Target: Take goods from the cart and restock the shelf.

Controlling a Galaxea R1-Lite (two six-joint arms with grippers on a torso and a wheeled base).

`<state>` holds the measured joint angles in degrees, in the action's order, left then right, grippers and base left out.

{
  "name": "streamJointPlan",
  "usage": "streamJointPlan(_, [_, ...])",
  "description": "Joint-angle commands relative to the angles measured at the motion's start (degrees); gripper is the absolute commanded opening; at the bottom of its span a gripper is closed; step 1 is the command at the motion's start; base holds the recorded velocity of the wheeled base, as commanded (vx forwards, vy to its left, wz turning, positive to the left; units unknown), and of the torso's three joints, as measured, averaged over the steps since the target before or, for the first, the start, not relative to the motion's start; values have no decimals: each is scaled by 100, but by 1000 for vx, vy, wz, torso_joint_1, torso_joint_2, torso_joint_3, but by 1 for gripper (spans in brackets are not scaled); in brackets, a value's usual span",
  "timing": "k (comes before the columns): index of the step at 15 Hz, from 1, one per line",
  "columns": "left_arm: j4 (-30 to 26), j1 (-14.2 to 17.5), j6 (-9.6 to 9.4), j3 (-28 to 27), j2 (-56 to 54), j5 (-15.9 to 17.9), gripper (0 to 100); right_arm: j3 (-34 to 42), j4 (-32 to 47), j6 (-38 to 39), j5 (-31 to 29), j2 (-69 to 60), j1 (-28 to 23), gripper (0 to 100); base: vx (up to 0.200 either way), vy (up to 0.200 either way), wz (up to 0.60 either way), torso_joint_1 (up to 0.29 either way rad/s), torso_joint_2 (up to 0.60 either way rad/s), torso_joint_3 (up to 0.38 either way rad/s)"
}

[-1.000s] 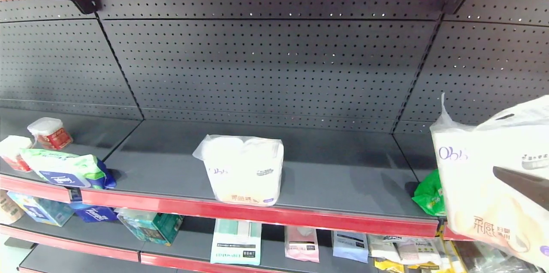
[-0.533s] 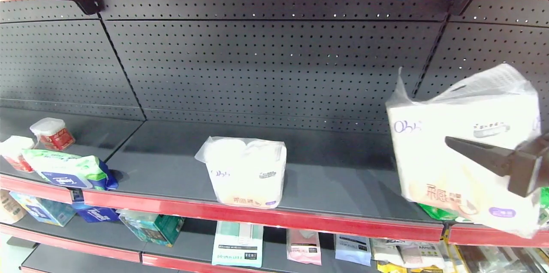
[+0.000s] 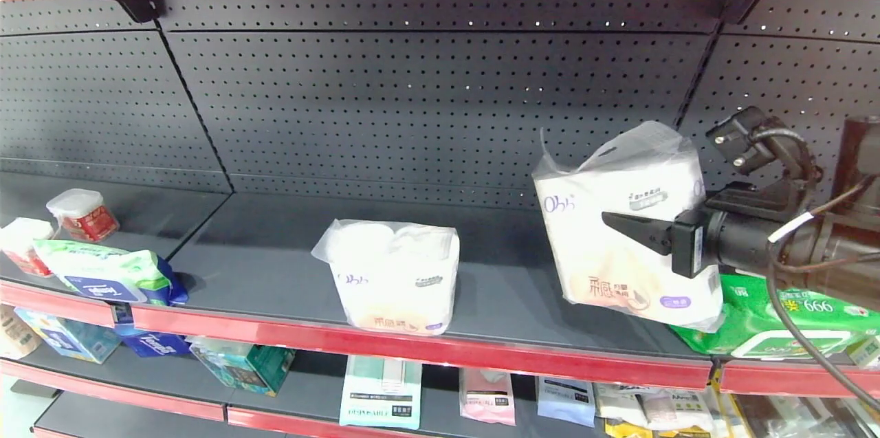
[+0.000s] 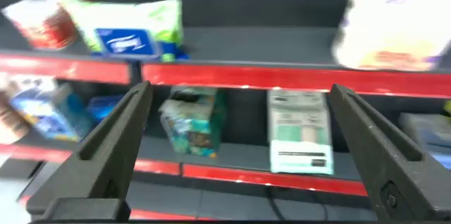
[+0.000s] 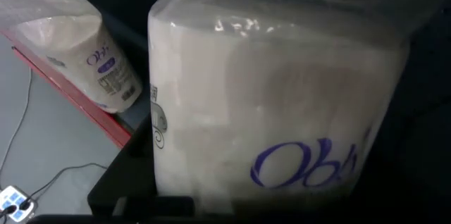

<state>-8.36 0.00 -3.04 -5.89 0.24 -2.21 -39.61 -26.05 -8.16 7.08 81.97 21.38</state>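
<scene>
Tissue pack (image 3: 619, 170) is the big one here. It's clamped in the right end effector (image 3: 619, 223), one finger across its printed face and the other hidden behind. It hangs tilted over the right end of the shelf (image 3: 275, 252), close to the front edge. Can't tell if its lower corner is touching the deck yet.

Second pack (image 3: 392, 273) of the same stuff stands upright mid-shelf near the front edge, well apart from the held one. A green wipes pack (image 3: 790, 318) lies flat at the right end, just beside and partly under the held pack's low corner.

The left end effector (image 4: 239, 90) sits spread wide with nothing in it, down in front of the lower tiers.

My take on doing this step well:
- Level the pack before lowering so the base lands flat.
- Slide it toward the standing twin so it clears the wipes.
- Set it a bit back from the front edge.
- Let go only once the weight is on the deck, since soft wrap tips easily.
</scene>
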Motion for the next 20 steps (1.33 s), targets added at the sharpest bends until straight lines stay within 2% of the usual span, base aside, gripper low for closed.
streamJointPlan(1, [1, 457, -13, 79, 55, -210, 100, -3, -14, -2, 4, 205, 6, 0, 0, 0, 0, 0, 0, 0])
streamJointPlan(2, [1, 756, -13, 79, 28, -219, 100, -12, -14, -2, 4, 205, 6, 0, 0, 0, 0, 0, 0, 0])
streamJointPlan(3, [1, 905, -13, 79, 28, -210, 100, -12, -14, -2, 4, 214, 6, 0, 0, 0, 0, 0, 0, 0])
streamJointPlan(4, [1, 1063, -4, 79, -24, 27, 100, 23, -14, -11, 4, 205, 6, 0, 0, 0, 0, 0, 0, 0])
streamJointPlan(5, [1, 1037, 5, 88, -24, 229, 100, 32, -14, -11, -5, 205, 6, 0, 0, 0, 0, 0, 0, 0])
streamJointPlan(6, [230, 1020, 57, 193, -24, 555, 100, 50, -23, -11, -5, 214, 6, 0, 0, 0, 0, 0, 0, 0])
streamJointPlan(7, [731, 1020, 145, 536, -24, 555, 100, 58, -14, -11, -5, 223, 6, 0, 0, 0, 0, 0, 0, 0])
streamJointPlan(8, [845, 1020, 242, 589, -24, 537, 100, 58, -23, -11, -5, 232, -2, 0, 0, 0, 0, 0, 0, 0])
streamJointPlan(16, [784, 1020, 268, 562, -24, 528, 100, 32, -49, -2, -5, 495, -2, 0, 0, 0, 0, 0, 0, 0])
streamJointPlan(20, [784, 1020, 268, 562, -24, 528, 100, 32, -673, -2, 4, 961, -20, 0, 0, 0, 0, 0, 0, 0])
